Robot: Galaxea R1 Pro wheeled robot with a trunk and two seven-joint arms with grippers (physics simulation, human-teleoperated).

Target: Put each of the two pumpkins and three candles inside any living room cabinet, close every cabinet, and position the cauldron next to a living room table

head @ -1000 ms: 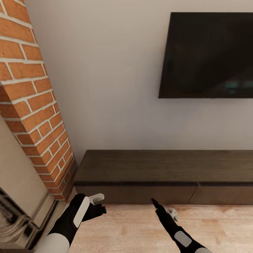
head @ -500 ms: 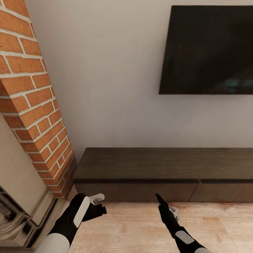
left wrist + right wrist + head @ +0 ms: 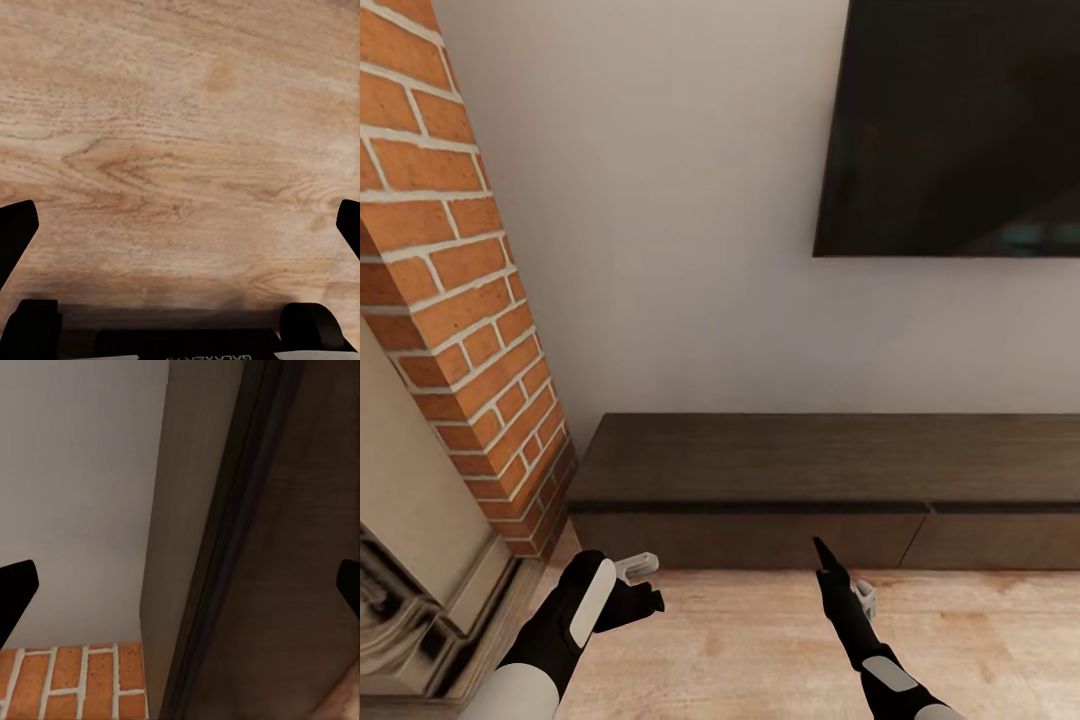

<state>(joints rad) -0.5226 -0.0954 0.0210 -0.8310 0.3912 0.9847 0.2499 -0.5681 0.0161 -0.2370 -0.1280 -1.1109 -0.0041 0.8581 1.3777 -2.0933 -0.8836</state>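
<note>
Both grippers, left [image 3: 645,580] and right [image 3: 840,580], hung spread and empty before the cabinet [image 3: 830,490] (drawers shut), beside a brick column [image 3: 470,330].

At the lower left of my head view I see the left arm [image 3: 565,630]: a glossy black shell with 1 pale grey oblong panel, widening into a white sleeve at the frame's bottom edge. Its black left gripper [image 3: 640,583] carries a light grey finger. The slimmer right arm [image 3: 870,655], lower right, is black with 1 grey panel, and its right gripper [image 3: 845,580] ends in a pointed black finger beside a grey one.
</note>
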